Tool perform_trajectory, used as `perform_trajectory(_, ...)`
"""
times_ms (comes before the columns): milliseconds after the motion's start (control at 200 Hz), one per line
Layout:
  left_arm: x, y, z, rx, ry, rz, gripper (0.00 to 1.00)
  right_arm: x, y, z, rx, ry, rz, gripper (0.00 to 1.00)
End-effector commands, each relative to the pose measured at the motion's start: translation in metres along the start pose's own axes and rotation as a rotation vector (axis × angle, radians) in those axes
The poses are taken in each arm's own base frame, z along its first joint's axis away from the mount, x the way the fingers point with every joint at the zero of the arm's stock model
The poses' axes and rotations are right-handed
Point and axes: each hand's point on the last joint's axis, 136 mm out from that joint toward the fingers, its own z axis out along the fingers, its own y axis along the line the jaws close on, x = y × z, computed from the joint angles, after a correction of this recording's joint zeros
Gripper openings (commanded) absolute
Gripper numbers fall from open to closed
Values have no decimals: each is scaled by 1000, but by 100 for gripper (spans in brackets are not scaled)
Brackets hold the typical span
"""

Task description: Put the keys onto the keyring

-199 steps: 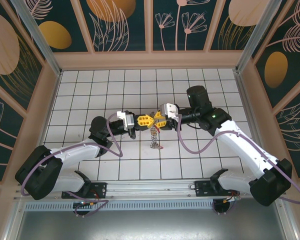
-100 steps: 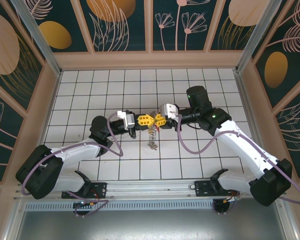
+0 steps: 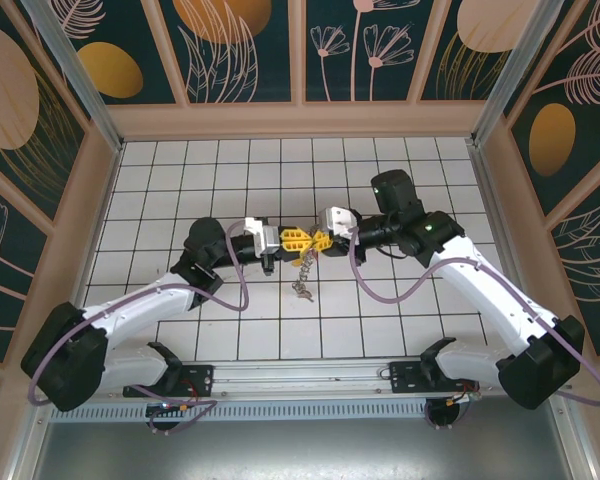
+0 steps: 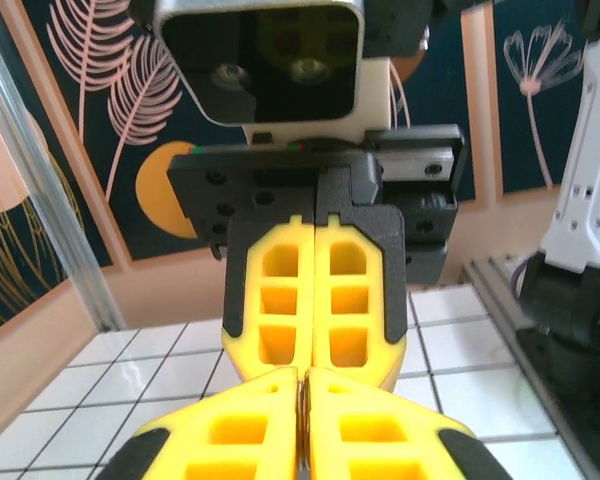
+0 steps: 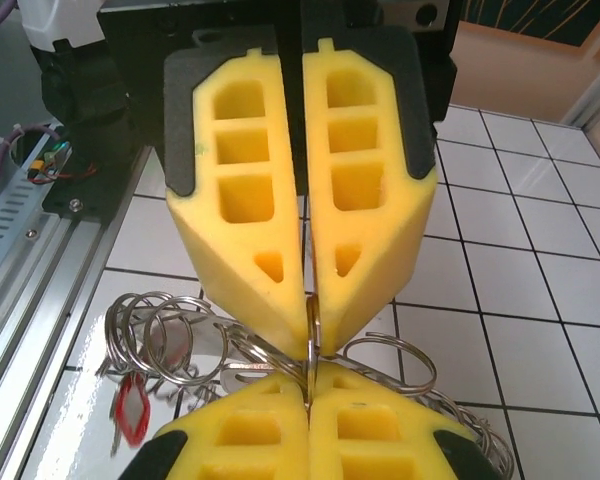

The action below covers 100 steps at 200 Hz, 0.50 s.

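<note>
My left gripper [image 3: 298,240] and right gripper [image 3: 318,241] meet tip to tip above the middle of the tiled floor. Only the right one is shut on the thin edge of the keyring [image 5: 311,325], which stands upright between the yellow fingertips. In the right wrist view my right gripper [image 5: 308,368] pinches the ring, with the left fingers [image 5: 245,230] opposite. In the left wrist view my left gripper [image 4: 307,376] shows a sliver of metal between its pads. Small silvery links [image 5: 170,335] and a red-headed key [image 5: 130,410] hang off the keyring; from above they dangle as a chain [image 3: 301,275].
The white tiled floor [image 3: 180,180] is walled in by a peach frame and patterned panels [image 3: 70,180]. An aluminium rail [image 3: 310,375] with the arm bases runs along the near edge. Purple cables [image 3: 380,290] loop beside each forearm.
The right gripper's jaws have closed on the ring. The left wrist has moved a little to the right, and the hanging chain has swung slightly left.
</note>
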Motion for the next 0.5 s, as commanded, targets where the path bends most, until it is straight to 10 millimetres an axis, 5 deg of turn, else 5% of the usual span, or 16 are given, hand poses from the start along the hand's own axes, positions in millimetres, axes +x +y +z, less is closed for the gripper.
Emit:
perform_trajectory(0, 27, -3, -5, 4, 172, 7, 25, -6, 7, -3, -34, 20, -21, 0)
perform_trajectory(496, 44, -8, -1, 135, 376, -25, 15, -1, 15, 13, -83, 98, -38, 0)
